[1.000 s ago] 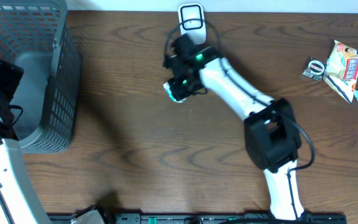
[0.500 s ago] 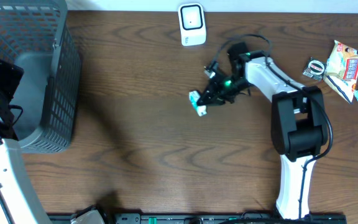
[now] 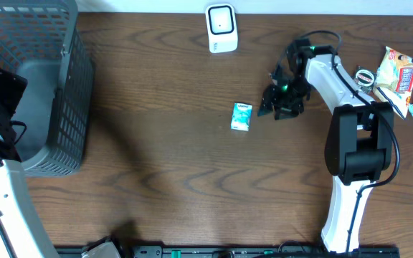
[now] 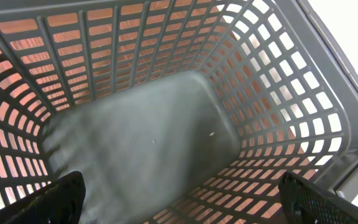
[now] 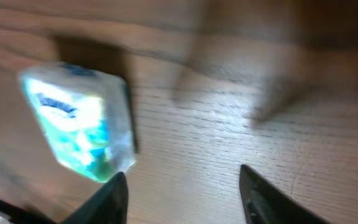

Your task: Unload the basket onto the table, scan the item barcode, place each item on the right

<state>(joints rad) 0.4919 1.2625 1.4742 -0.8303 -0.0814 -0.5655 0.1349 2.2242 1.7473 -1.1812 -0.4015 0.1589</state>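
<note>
The item, a small teal and white packet [image 3: 241, 116], lies flat on the wooden table, below and a little right of the white barcode scanner [image 3: 221, 29] at the back edge. My right gripper [image 3: 274, 104] hovers just right of the packet, open, holding nothing. In the right wrist view the blurred packet [image 5: 79, 124] sits up and left of my right gripper [image 5: 182, 186], with bare wood between the fingers. My left gripper [image 4: 182, 202] hangs open over the inside of the grey basket [image 4: 278, 93].
The grey mesh basket [image 3: 70, 86] fills the left back corner. Several snack packets [image 3: 400, 75] and a small round object [image 3: 365, 77] lie at the right back, close to the right arm.
My right gripper carried the packet away from the scanner to the right, then opened. The packet now lies on the table, and the gripper has drawn off to its right.
</note>
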